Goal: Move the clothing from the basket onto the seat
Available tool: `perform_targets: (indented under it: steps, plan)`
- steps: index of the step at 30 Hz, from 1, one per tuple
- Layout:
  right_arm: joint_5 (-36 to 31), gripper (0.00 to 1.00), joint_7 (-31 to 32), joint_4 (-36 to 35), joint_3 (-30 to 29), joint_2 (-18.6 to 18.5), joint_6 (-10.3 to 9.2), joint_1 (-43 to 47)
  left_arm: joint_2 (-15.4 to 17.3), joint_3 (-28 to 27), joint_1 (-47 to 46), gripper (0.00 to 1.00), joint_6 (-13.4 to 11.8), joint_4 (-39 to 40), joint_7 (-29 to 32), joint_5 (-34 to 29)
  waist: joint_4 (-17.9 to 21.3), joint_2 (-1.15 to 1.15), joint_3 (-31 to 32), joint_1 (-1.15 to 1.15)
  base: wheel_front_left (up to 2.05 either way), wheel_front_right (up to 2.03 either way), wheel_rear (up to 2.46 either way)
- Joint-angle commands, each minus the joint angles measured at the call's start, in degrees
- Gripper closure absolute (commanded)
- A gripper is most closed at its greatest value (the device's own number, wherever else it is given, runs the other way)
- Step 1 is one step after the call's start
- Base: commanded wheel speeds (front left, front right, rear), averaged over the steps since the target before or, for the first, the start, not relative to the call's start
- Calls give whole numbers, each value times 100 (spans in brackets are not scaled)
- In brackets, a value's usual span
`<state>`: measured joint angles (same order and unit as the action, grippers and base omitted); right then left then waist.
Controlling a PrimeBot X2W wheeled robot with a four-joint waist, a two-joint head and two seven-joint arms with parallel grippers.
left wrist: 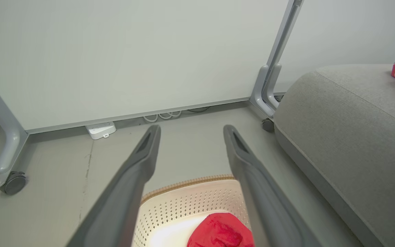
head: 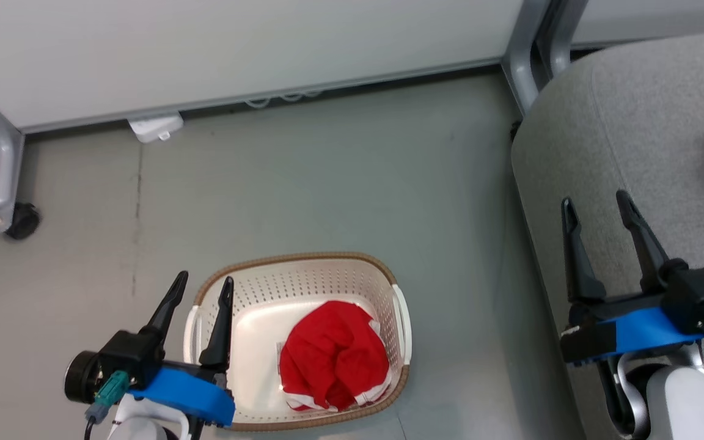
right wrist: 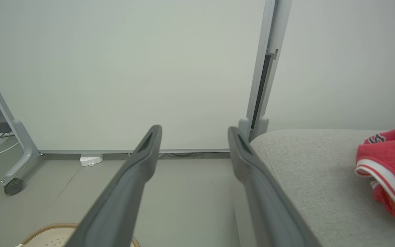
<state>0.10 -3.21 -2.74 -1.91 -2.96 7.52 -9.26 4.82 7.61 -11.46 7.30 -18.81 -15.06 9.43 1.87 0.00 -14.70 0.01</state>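
Seat (head: 645, 122): one, light grey, running down the right side with its rounded edge toward the floor (head: 327, 171).
Basket (head: 303, 258): one, standing on the floor near the seat, so only a short carry across.
Clothing in basket (head: 333, 360): one red bundle with white trim, bunched at the right end, the end nearer the seat.
Clothing on seat (right wrist: 386, 164): one red piece with white stripes, lying on the cushion well apart from both grippers.
Left gripper (head: 205, 278): fingers wide apart, empty, hanging above the basket's left end (poised, by the look of it, for a reach down and in).
Right gripper (head: 594, 198): also spread and empty, hovering over the seat's edge, probably parked clear of the pick.
Count: two garments, one across, one to go; about halfway.
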Motion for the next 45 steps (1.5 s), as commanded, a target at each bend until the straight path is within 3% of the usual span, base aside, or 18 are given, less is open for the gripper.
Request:
perform_targets:
  steps: [1,12,22,29,43,44,45]
  plan:
    - [9,0,-36,-61,24,14,-6,-175,64,77,-188,0,25,-74,-17,-16,270,0,-687,-1,0,0,0]
    - [237,0,-323,-172,216,15,-6,-1137,304,1057,-1660,0,25,-1391,-17,162,857,0,-2350,-1,0,0,0]
    - [511,0,-674,-16,481,16,-6,-1660,446,1961,-2614,0,25,-2723,-17,530,1275,0,-3299,-1,0,0,0]
    - [490,0,-761,-108,533,16,-6,-1564,292,2238,-3232,0,25,-3592,63,886,1362,0,-3751,-1,0,0,0]
    - [575,0,-877,-134,732,15,-6,-1598,196,2628,-3893,0,25,-4456,207,1534,1531,0,-4084,-1,0,0,0]
    - [581,0,-890,-121,738,15,-6,-1593,195,2692,-3924,56,25,-4472,220,1568,1542,0,-4091,-1,0,0,0]
    - [589,0,-903,-109,744,15,-6,-1580,204,2740,-3950,100,25,-4499,234,1607,1548,0,-4093,-1,0,0,0]
